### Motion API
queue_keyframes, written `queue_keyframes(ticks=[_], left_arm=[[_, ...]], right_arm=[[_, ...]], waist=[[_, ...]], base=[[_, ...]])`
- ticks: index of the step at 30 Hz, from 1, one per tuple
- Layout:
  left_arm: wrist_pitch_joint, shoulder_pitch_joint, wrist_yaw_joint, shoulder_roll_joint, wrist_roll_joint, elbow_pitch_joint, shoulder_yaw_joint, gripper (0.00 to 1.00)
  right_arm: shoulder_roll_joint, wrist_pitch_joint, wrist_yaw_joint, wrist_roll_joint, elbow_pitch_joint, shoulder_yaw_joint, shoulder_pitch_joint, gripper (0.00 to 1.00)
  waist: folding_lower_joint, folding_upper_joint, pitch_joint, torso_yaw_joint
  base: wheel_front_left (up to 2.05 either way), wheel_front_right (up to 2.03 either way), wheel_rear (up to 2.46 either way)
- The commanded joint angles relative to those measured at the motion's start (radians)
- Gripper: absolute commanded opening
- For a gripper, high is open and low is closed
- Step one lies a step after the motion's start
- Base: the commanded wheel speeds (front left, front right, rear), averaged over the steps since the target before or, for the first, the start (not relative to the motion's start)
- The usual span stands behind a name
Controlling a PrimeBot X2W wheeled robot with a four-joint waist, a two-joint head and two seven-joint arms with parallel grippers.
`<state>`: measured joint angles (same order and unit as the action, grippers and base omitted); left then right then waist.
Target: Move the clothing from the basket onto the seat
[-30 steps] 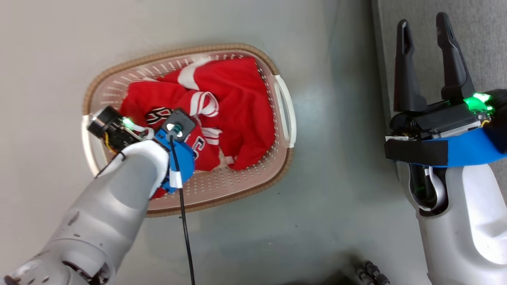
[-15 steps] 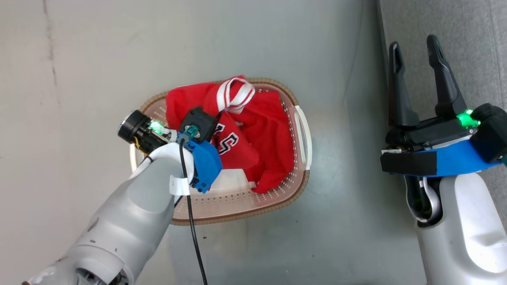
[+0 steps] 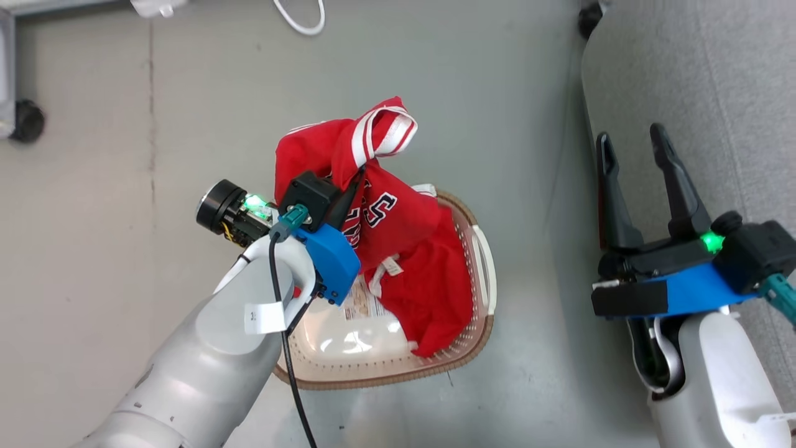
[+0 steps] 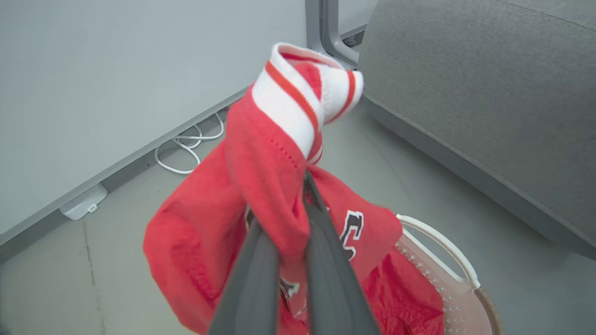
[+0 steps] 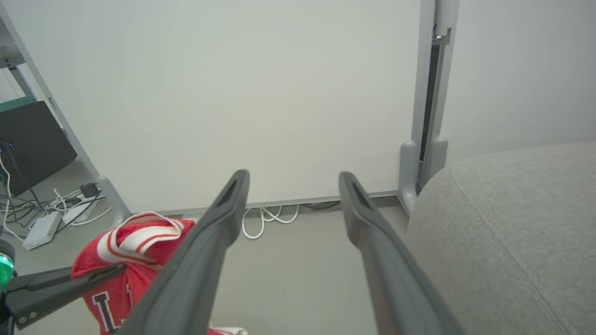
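Holding a red jersey in my left gripper. In the left wrist view, both dark fingers are closed on a fold of the fabric, pinching it just under a striped band of white and red. The band stands up above my fingertips and curls over. The rest of the jersey hangs down and around the fingers, and dark-and-white lettering shows on the side facing the head camera.

The jersey hangs above the basket's far end. Its lower part reaches down toward a second red garment lying inside against the basket's right wall. I cannot tell whether the two touch. The near left part of the basket floor is bare, with a paper label showing there. The basket sits on the grey floor, near the seat but not touching it.

My right gripper is empty, its jaws spread wide. It hovers over the near edge of the seat, well apart from the basket. In the right wrist view the seat cushion fills the lower right, and the jersey shows at lower left.

A white cable lies looped on the floor along the foot of the pale wall.
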<state>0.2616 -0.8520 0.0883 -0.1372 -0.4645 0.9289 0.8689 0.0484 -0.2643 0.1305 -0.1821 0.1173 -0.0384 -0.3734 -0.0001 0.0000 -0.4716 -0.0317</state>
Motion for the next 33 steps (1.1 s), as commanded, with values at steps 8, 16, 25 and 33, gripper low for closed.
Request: queue_keyframes(ticks=[8, 16, 25, 33], left_arm=[[0.005, 0.058, -0.005, -0.006, 0.040, -0.078, -0.074, 0.00], [0.005, 0.105, 0.001, -0.013, 0.070, -0.137, -0.126, 0.00], [0.005, 0.147, 0.014, -0.016, 0.079, -0.186, -0.151, 0.00], [0.005, 0.155, 0.025, -0.021, 0.066, -0.214, -0.143, 0.00]], right_arm=[[0.004, 0.000, 0.000, 0.000, 0.028, 0.002, 0.092, 1.00], [0.004, 0.000, 0.000, -0.015, 0.048, -0.006, 0.162, 1.00], [0.004, 0.000, 0.000, -0.022, 0.063, 0.003, 0.240, 1.00], [0.004, 0.000, 0.000, -0.040, 0.070, 0.011, 0.279, 1.00]], waist=[[0.0001, 0.0000, 0.160, 0.027], [0.0001, 0.0000, 0.273, 0.030], [0.0001, 0.0000, 0.372, 0.043], [0.0001, 0.0000, 0.421, 0.055]], base=[[0.00, 0.00, 0.00], [0.00, 0.00, 0.00], [0.00, 0.00, 0.00], [0.00, 0.00, 0.00]])
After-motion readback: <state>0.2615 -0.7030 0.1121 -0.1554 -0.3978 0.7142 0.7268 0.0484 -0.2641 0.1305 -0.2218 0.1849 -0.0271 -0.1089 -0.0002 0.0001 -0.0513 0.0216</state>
